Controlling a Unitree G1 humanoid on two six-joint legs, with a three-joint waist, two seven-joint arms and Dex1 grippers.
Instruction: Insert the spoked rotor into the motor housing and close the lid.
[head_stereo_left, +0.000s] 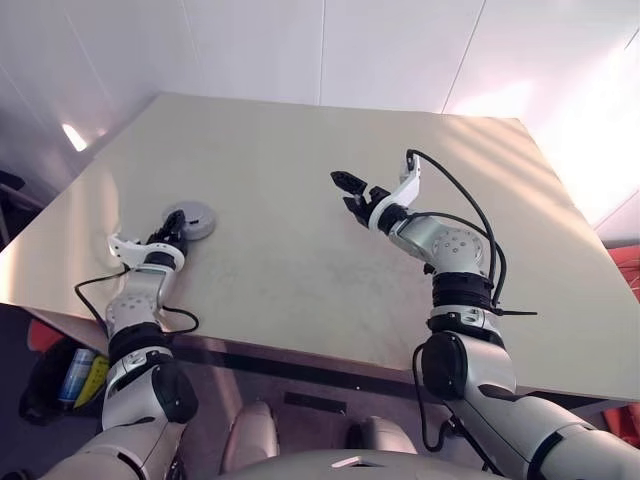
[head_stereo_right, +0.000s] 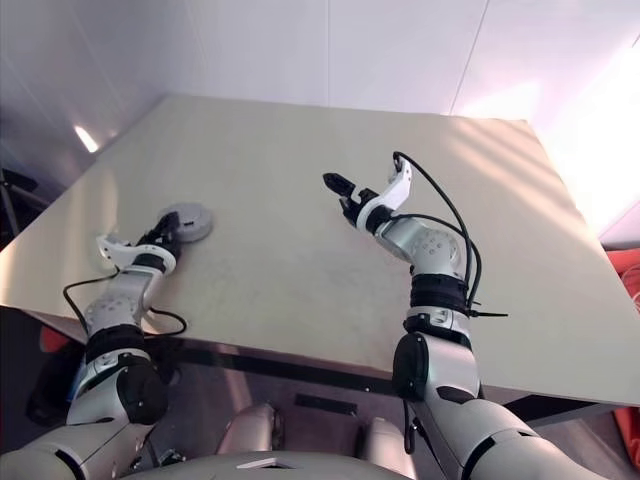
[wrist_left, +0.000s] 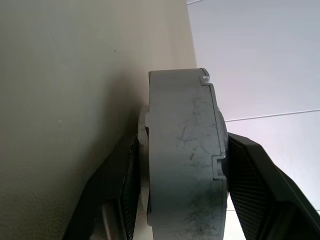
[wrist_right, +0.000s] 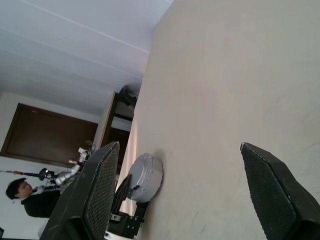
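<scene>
At the left edge of the frame, on the pale table (head_stereo_left: 300, 250), sits a single round grey unit (head_stereo_left: 192, 219), its top a closed silver-grey disc. That disc reads as the lid (head_stereo_right: 186, 221); it appears already seated on the motor housing (wrist_left: 182, 165), whose grey side wall stands between the left gripper's (head_stereo_left: 172, 234) black fingers in the left wrist view. Neither coils nor the spoked rotor can be seen, so I judge the rotor to be inside already and the lid on, though the pictures cannot confirm what the closed unit holds. If so, little is left: perhaps a check that the lid is fully down, then letting go.

The left jaws are closed on the unit, one finger on each flat face, at the left of the frame well in from the table's near edge. The right gripper (head_stereo_left: 352, 193) hovers above the middle of the table, well apart from the unit, its jaws spread wide and holding nothing.

Counted: one table, one assembled grey unit, two grippers. In the right wrist view, a person (wrist_right: 27, 199) stands far off in the lower left background.
</scene>
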